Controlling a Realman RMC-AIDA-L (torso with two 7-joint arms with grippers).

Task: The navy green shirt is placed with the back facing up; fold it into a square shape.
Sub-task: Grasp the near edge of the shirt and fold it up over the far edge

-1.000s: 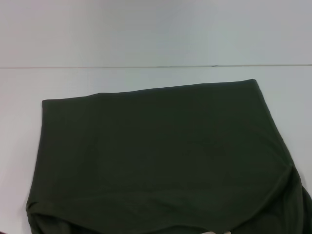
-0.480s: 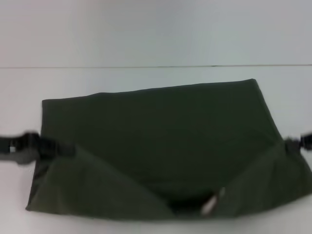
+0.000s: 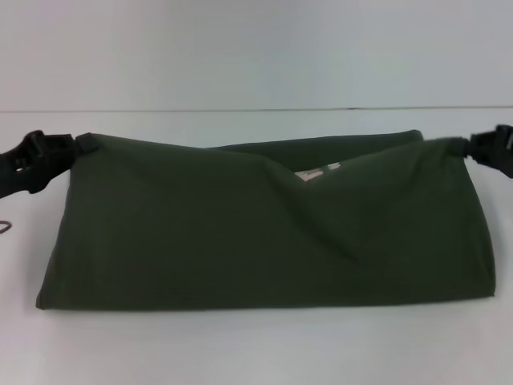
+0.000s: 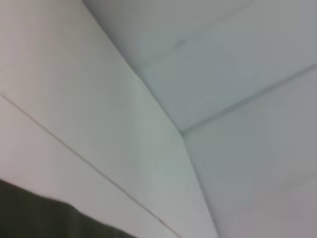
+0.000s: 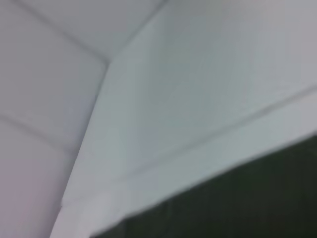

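The dark green shirt (image 3: 264,233) lies across the white table, its near half lifted and carried over toward the far edge. My left gripper (image 3: 70,151) is shut on the shirt's left corner. My right gripper (image 3: 466,149) is shut on its right corner. Both hold the corners a little above the far hem. A pale neck label (image 3: 317,172) shows in the sagging middle of the raised edge. The shirt also shows as a dark patch in the left wrist view (image 4: 44,218) and in the right wrist view (image 5: 237,198).
The white table (image 3: 256,345) runs to a far edge where a pale wall (image 3: 256,48) rises. A thin cable end (image 3: 5,227) lies at the left edge of the head view.
Both grippers came into view holding the shirt's near corners and have carried them up and away to the far edge. The shirt now looks half as deep.
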